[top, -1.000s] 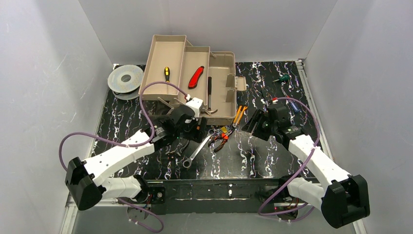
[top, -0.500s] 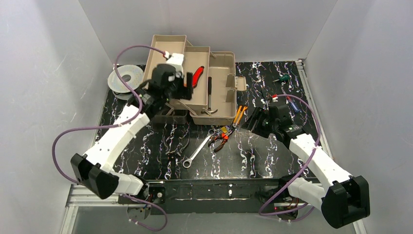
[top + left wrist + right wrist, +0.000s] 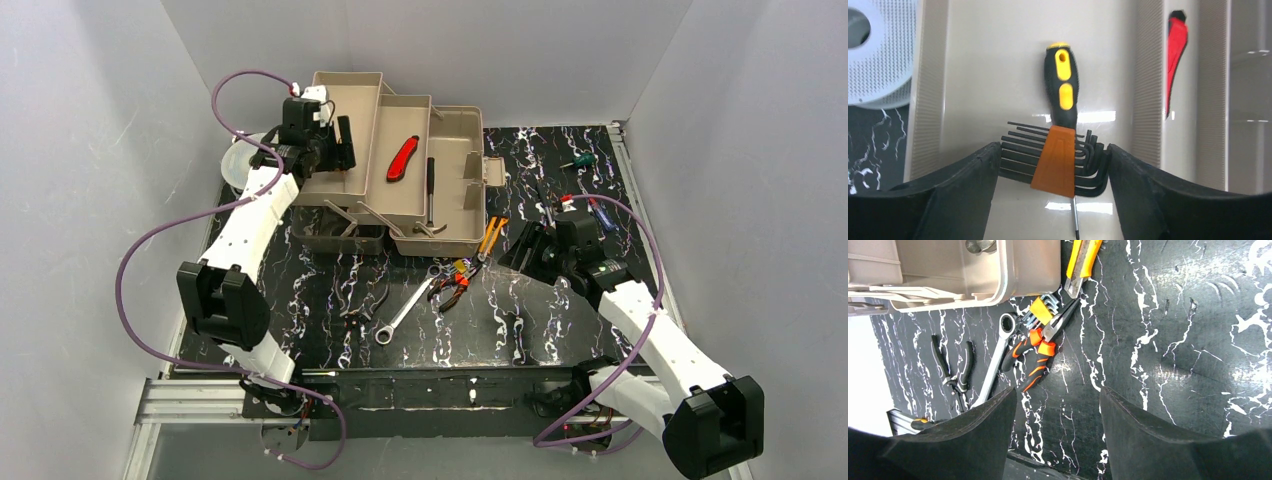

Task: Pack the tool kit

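Round grey spool [image 3: 878, 65] with a hole in the middle, lying flat at the far left of the table, black table top [image 3: 560, 330] with white wiggly lines like marble, plain pale walls [image 3: 90, 150] on three sides, silver metal rail [image 3: 190, 398] along the near edge.

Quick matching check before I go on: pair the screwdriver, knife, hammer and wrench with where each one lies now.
Things:
1. screwdriver
2. knife
3. hammer
4. wrench

Places:
A. table
B. main compartment
C. left tray
D. middle tray

Pairs: 1-C, 2-D, 3-B, 4-A
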{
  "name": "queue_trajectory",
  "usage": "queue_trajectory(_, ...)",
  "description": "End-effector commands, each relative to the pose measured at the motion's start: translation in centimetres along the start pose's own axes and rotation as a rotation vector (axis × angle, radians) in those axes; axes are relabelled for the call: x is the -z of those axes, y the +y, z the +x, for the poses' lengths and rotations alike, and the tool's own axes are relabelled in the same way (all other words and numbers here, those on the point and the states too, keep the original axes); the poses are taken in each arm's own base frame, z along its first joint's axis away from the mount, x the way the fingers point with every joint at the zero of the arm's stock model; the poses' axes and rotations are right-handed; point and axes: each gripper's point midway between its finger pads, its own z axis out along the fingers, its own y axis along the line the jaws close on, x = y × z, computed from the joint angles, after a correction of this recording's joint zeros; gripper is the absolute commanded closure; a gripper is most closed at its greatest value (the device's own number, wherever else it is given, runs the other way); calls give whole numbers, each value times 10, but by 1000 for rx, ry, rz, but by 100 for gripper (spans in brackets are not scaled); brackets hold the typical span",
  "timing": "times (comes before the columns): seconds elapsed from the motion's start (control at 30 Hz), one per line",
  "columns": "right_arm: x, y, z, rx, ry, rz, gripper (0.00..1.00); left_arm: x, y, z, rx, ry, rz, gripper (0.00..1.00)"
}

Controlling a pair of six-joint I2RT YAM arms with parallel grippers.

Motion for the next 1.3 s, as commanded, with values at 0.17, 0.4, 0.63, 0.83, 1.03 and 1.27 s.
queue_trajectory(0.17, 7, 3, -16, 33, -57, 20, 26, 64, -11, -24, 61, -162, 94, 2)
queue_trajectory(0.4, 6, -7, -21, 32, -72, 80, 24, 112, 3, -18, 168, -289, 72, 2)
queue_trajectory(0.63, 9, -10, -28, 48, -118, 89, 25, 154, 19, 31, 214, -344, 71, 2)
queue_trajectory(0.83, 17, -2, -31, 81, -135, 51, 25, 154, 19, 104, 199, -172, 109, 2)
queue_trajectory(1.03, 22, 1, -33, 98, -178, 17, 25, 129, 23, 181, 287, -15, 93, 2)
queue_trajectory(1.27, 17, -1, -23, 108, -145, 1, 25, 117, 19, 218, 185, -12, 5, 2)
